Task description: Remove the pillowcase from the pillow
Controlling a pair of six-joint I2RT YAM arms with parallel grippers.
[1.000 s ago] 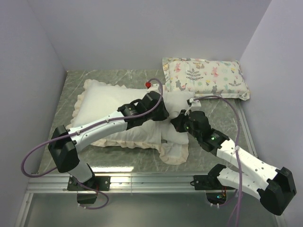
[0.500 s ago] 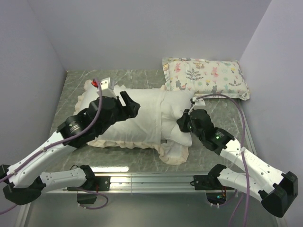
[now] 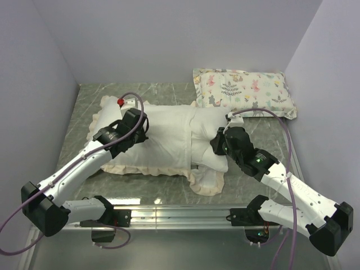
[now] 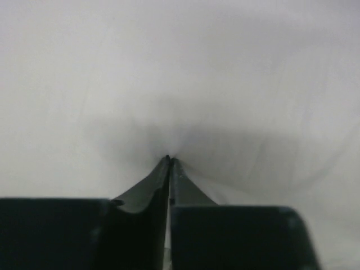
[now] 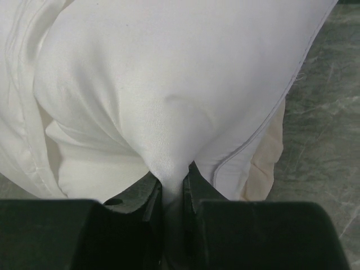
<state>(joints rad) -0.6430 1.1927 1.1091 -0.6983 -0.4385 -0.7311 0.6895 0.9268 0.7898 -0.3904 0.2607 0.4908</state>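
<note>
The cream-white pillowcase (image 3: 163,140) with its ruffled edging lies across the middle of the table. The white pillow (image 3: 208,121) sticks out of its right end. My left gripper (image 3: 142,130) presses down on the left part of the pillowcase. In the left wrist view its jaws (image 4: 169,158) are shut, and the white pillowcase fabric (image 4: 169,67) puckers at their tips. My right gripper (image 3: 216,143) is shut on a fold of the pillow (image 5: 169,73), pinched between its fingers (image 5: 173,174). The cream ruffle (image 5: 267,160) shows behind the pillow's piped seam.
A small animal-print pillow (image 3: 244,93) lies at the back right against the wall. Walls close in the table on the left, back and right. A metal rail (image 3: 180,216) runs along the near edge, by the arm bases. Marbled table surface (image 3: 84,107) shows on the left.
My left gripper left the pillow's middle, swung left, opened wide, then closed on the left part of the pillowcase. My right gripper kept its hold on the pillow and barely moved.
</note>
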